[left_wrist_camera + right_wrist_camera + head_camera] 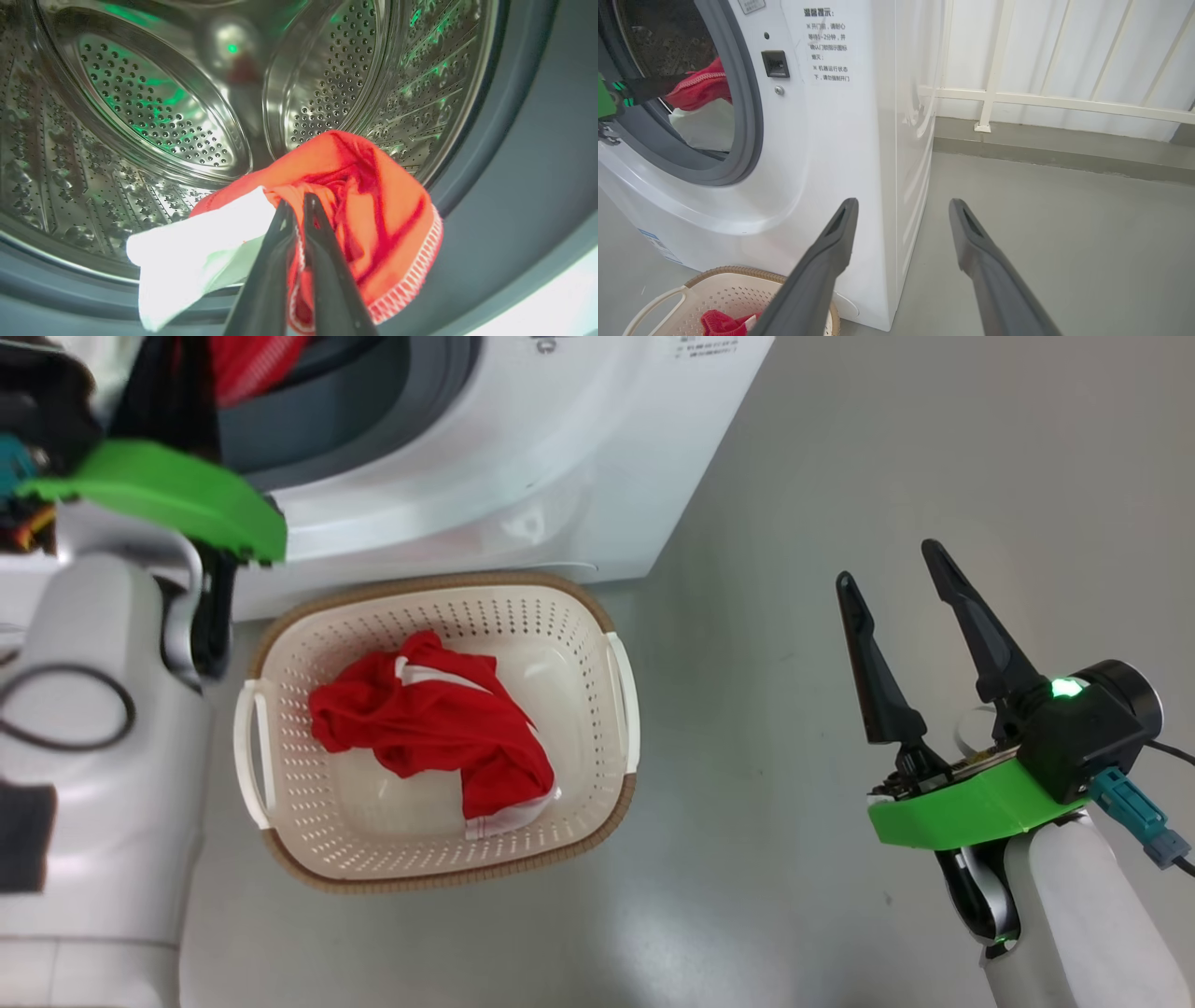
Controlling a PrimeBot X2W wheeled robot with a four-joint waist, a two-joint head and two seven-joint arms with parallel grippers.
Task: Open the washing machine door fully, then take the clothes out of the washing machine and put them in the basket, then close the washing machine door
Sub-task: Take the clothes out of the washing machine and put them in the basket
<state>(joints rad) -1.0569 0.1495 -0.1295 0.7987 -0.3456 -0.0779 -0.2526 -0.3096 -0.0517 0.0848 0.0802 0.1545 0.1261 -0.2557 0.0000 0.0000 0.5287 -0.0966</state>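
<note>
In the head view, one red garment is seen lying in the basket, set just before the washing machine. The right gripper is held spread wide, empty, above the floor.

In the left wrist view, a second garment, red and white, is clamped between the closed fingers of the left gripper at the mouth of the drum, which is seen bare behind.

In the right wrist view, the grey rubber ring is shown uncovered, so door-opening is judged done. Basketing this piece and closing the door are left.
</note>
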